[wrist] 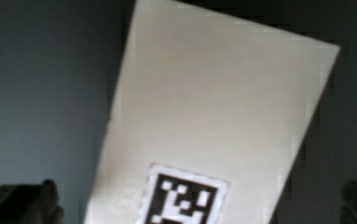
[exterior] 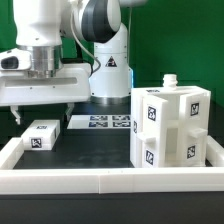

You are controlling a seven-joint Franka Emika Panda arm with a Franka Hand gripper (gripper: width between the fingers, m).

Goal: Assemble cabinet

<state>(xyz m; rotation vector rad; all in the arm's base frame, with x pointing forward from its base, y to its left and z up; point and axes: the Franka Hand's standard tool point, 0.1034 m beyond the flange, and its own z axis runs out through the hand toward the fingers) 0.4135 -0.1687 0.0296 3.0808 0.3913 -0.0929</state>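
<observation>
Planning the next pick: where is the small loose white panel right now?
The small panel lies flat on the table at the exterior view's left, just under the end effector, apart from the cabinet body.

The exterior view is bright and evenly lit, the white cabinet point(exterior: 170, 125) nearly washing out against the dark table point(exterior: 95, 150), with soft shadow at its foot. My wrist view is dim and blurred: the panel point(wrist: 210, 110) looks grey, its tag point(wrist: 187, 197) still clear, my fingers point(wrist: 24, 203) dark and out of focus.
</observation>
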